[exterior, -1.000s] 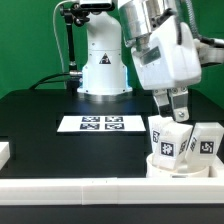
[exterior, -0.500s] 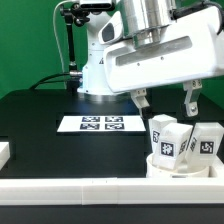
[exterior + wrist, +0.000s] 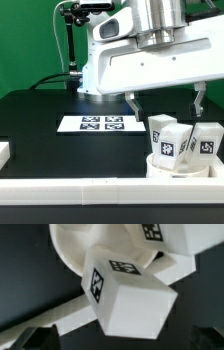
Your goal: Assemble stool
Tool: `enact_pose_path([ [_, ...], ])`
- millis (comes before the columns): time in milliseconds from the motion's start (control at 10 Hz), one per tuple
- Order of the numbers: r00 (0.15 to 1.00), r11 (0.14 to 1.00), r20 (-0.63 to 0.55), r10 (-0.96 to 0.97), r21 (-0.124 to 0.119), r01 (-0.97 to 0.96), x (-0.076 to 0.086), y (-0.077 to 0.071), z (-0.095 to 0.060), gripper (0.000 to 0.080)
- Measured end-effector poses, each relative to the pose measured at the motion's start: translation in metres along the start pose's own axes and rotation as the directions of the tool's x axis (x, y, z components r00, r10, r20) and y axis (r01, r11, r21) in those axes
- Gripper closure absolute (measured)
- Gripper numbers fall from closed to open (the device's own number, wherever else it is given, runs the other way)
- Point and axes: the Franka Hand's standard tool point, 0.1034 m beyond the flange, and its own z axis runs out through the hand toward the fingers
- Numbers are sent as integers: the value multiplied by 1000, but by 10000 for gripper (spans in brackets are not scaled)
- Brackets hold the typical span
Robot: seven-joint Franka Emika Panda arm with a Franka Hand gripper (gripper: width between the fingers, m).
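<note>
- The tool [image 3: 165, 103] hung with its two fingers [image 3: 200, 98] spread wide apart, gripping nothing, above the stool parts.
- Three block legs [image 3: 166, 138] stood upright in the round seat [image 3: 182, 166] at the exterior view's right, near the border rail [image 3: 70, 189].
- The marker board [image 3: 98, 124] lay flat on the black worktop [image 3: 40, 125], well apart from the seat.

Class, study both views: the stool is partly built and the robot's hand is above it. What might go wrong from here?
1. The hand hangs open over the legs standing in the seat; an off-centre descent might knock one over.
2. The seat sits against the border rail, so a sideways push may jam it.
</note>
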Motion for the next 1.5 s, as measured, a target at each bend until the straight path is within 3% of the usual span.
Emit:
enact_pose_path([
  [200,957,957,-7,-290,-16,290,-6,-4,8,150],
  [500,854,853,10,-521,-34,521,-5,1,9,150],
  [700,763,762,24,-646,-46,646,-4,3,9,150],
  [800,676,674,46,-736,-55,737,-5,0,11,150],
  [1200,462,459,114,-880,-51,887,-3,-5,17,150],
  [1500,453,450,117,-884,-53,891,-1,1,17,150],
])
